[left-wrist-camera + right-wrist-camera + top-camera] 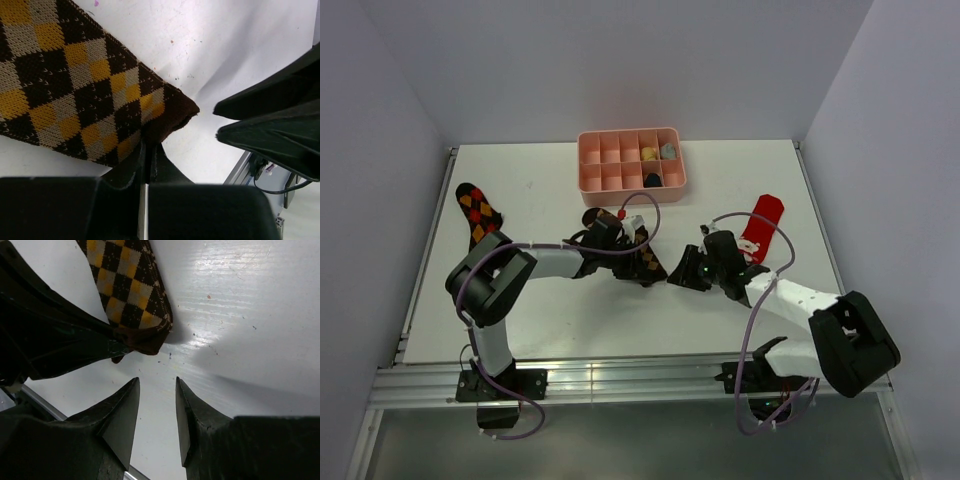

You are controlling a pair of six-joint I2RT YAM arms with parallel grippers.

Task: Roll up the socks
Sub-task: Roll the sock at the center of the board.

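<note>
The black sock with tan argyle diamonds [651,262] is held at the table's middle. It fills the left wrist view [75,85] and shows in the right wrist view [131,285]. My left gripper [641,272] is shut on its dark cuff corner [167,117], with the jaws pinched together [149,150]. My right gripper [677,279] is open and empty [156,385], just right of that cuff and apart from it. The black sock with red-orange diamonds [477,209] lies at the far left. The red sock with white trim [763,225] lies to the right.
A pink compartment tray [610,175] holding a few small rolled items stands at the back centre. The table's front rail [620,378] runs below the arms. Walls close the left, back and right sides. The two grippers are very close together.
</note>
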